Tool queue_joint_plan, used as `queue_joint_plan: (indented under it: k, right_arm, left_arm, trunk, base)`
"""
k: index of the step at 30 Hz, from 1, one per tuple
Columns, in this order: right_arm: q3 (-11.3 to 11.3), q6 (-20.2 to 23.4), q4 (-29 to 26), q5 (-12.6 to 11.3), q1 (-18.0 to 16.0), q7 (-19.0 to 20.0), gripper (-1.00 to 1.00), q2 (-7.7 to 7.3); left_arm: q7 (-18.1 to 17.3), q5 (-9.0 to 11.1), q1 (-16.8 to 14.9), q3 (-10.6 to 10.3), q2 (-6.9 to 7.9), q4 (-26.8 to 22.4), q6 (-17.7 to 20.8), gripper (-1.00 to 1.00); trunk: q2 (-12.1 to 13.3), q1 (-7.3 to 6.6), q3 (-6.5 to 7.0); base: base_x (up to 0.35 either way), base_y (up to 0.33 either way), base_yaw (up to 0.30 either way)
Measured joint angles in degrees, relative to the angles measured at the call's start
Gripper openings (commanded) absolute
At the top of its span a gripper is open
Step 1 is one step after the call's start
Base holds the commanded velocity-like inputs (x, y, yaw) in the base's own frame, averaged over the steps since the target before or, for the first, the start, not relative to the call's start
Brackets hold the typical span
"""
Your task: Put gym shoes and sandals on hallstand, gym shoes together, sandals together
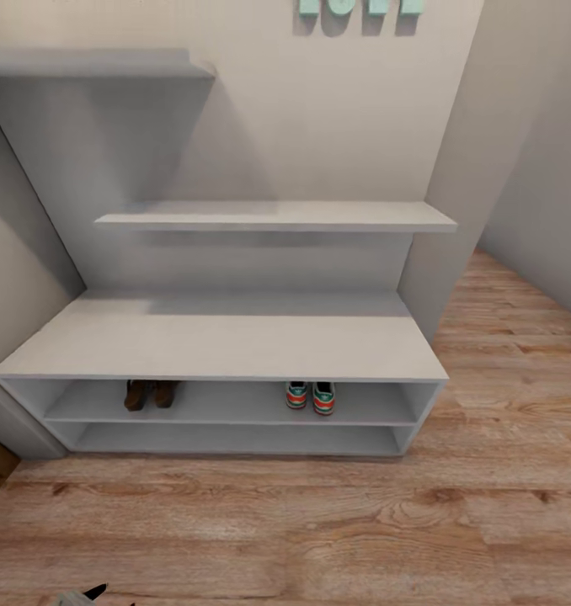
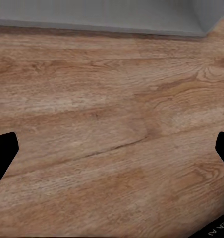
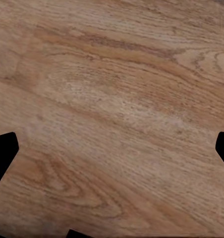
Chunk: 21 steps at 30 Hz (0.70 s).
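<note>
both gym shoes (image 1: 310,396) sit side by side on the bench's (image 1: 226,341) upper shelf, sandals (image 1: 150,393) paired well apart leftward, heels outward, while left gripper (image 2: 112,148) and right gripper (image 3: 112,148) gape wide, empty, over floor (image 1: 319,522).

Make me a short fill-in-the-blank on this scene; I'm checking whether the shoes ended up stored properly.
1. Both pairs sit on the hallstand's ____ shelf row.
2. The gym shoes stand to the ____ of the sandals in the head view.
3. The left gripper's fingers are spread ____ above the corridor floor.

Missing words: upper; right; open
</note>
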Motion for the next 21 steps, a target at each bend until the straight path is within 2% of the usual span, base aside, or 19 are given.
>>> queue_joint_plan:
  k: [2, 10, 21]
  right_arm:
    - [-0.01, 0.0, -0.01, -0.09, 0.17, 1.47, 1.0, -0.11]
    - [-0.08, 0.13, -0.02, -0.15, 0.25, 1.96, 1.0, 0.3]
    - [-0.09, 0.17, -0.02, -0.16, 0.26, 2.03, 1.0, 0.44]
  left_arm:
    - [1.95, 0.02, 0.0, -0.01, -0.18, 0.34, -0.07, 1.0]
    - [5.16, 0.02, 0.0, 0.0, -0.45, 0.59, -0.19, 1.0]
    - [6.05, 0.03, 0.0, 0.04, -0.56, 0.6, -0.25, 1.0]
  trunk:
    - [0.8, -0.44, 0.36]
    - [4.01, -2.2, 1.8]
    - [8.04, -4.4, 3.6]
  base:
    - [0.0, 0.0, 0.0]
    - [0.0, 0.0, 0.0]
    - [0.0, 0.0, 0.0]
